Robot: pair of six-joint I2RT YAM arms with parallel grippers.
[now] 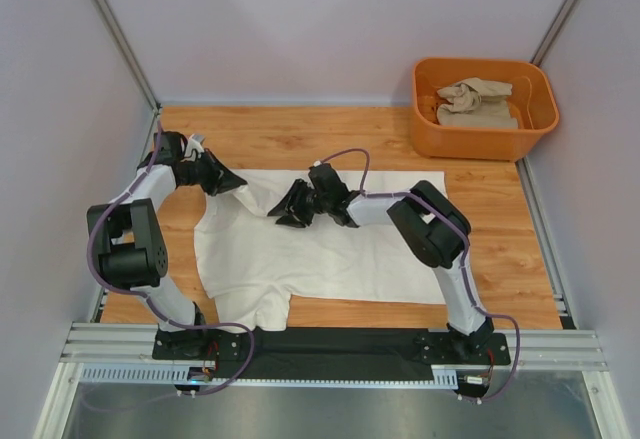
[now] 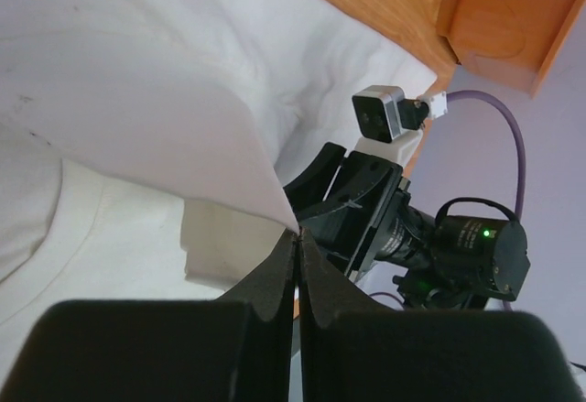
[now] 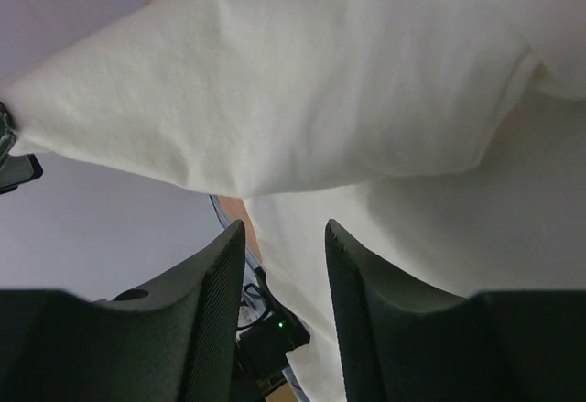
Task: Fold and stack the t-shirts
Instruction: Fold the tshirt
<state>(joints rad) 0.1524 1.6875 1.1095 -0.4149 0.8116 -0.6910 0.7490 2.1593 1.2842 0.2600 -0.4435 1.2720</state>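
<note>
Wooden table between lilac walls. White shirt lies spread at centre; beige shirt sits in the tub at 1 o'clock. Left gripper pinches the white shirt's edge at 10 o'clock; right gripper gapes, holding nothing.

The left arm and right arm have white links, black joints and purple cables.

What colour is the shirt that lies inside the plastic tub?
The shirt is sandy beige, clearest in the top external view.
</note>
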